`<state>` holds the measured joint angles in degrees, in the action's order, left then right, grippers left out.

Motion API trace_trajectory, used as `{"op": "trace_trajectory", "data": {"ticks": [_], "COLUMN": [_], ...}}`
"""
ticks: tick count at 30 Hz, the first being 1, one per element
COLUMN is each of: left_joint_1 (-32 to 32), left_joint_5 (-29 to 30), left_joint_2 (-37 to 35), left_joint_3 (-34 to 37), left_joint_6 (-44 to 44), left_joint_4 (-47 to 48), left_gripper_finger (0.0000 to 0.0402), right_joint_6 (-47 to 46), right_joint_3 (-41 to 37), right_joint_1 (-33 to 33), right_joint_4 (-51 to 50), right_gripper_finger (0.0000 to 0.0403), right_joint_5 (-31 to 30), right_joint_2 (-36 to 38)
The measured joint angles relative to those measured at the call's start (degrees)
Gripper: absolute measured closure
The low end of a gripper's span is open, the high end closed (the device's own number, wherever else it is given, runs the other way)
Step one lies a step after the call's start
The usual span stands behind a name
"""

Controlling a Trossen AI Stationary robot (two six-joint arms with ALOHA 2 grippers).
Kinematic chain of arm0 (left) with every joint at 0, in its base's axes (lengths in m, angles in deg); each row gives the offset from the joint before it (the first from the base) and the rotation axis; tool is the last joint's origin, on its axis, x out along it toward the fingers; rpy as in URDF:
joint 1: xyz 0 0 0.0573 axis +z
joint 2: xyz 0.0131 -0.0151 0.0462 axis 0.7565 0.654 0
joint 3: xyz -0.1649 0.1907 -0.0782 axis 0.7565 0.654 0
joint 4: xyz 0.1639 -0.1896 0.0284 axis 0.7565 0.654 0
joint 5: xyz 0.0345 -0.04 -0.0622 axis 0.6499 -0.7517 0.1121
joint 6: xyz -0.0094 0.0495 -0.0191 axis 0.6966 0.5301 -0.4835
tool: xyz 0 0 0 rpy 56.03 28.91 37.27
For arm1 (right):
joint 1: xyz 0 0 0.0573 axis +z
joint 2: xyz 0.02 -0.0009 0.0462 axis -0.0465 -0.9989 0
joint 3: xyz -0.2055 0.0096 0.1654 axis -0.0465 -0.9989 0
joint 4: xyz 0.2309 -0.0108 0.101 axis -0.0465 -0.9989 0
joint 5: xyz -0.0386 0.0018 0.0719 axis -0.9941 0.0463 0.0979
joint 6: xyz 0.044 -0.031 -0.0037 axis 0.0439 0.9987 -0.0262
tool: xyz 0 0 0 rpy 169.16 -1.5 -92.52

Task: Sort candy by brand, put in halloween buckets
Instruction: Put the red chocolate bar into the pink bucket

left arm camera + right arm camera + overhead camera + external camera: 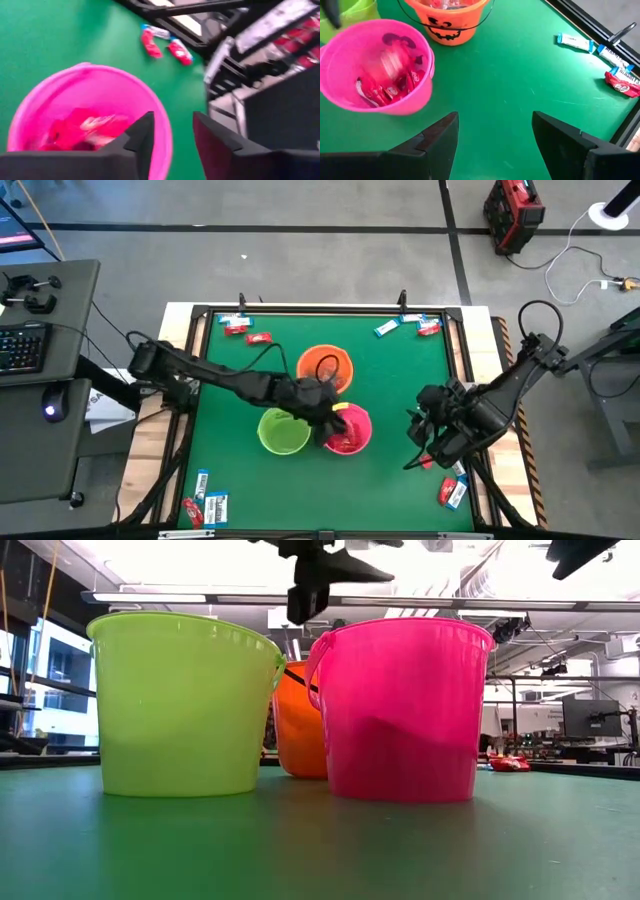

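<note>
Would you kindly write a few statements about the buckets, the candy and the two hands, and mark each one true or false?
1. The left hand is above the pink bucket. True.
2. The pink bucket holds red-wrapped candy. True.
3. The green bucket lies tipped on its side. False: it stands upright beside the pink one.
4. The right hand grips a blue-and-white candy. False: its fingers stand apart with only green mat between them.
5. The orange bucket has a jack-o'-lantern face. True.
</note>
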<state>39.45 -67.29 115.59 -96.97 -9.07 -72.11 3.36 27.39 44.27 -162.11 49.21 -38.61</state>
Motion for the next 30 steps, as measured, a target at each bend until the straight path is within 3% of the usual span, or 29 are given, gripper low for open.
{"op": "trace_trajectory", "data": {"ticks": [4, 8, 11, 14, 17, 22, 30], "left_joint_1": [1.73, 6.15, 12.68, 23.11, 35.66, 51.74, 59.93], "left_joint_5": [-0.9, 6.92, 13.79, 12.94, 6.44, 4.81, 5.24], "left_joint_2": [-3.04, -10.27, -14.9, -18.02, -18.52, -12.98, -3.42], "left_joint_3": [-0.02, -0.11, 0.69, 3.86, 7.73, 10.32, 10.27], "left_joint_6": [3.78, 8.24, 12.0, 12.47, 16.95, 28.1, 40.74], "left_joint_4": [3.63, 15.13, 27.43, 35.28, 38.1, 38.62, 38.46], "left_gripper_finger": [0.0233, 0.021, 0.0205, 0.0204, 0.0204, 0.0204, 0.0204], "right_joint_6": [-3.45, -12.31, -20.94, -23.61, -22.85, -16.33, -2.96], "right_joint_3": [0.0, 0.0, 0.0, 0.0, 0.0, 0.0, 0.0], "right_joint_1": [0.02, -1.02, -3.66, -7.77, -13.16, -22.6, -35.4], "right_joint_4": [0.04, 0.15, 0.24, 1.57, 3.87, 10.6, 21.69], "right_gripper_finger": [0.0158, 0.0158, 0.0158, 0.0158, 0.0158, 0.0158, 0.0158], "right_joint_5": [0.02, -0.38, -0.83, -2.33, -2.67, -1.93, -0.09], "right_joint_2": [0.0, -0.07, -0.11, -0.11, -0.11, -0.13, -0.15]}}
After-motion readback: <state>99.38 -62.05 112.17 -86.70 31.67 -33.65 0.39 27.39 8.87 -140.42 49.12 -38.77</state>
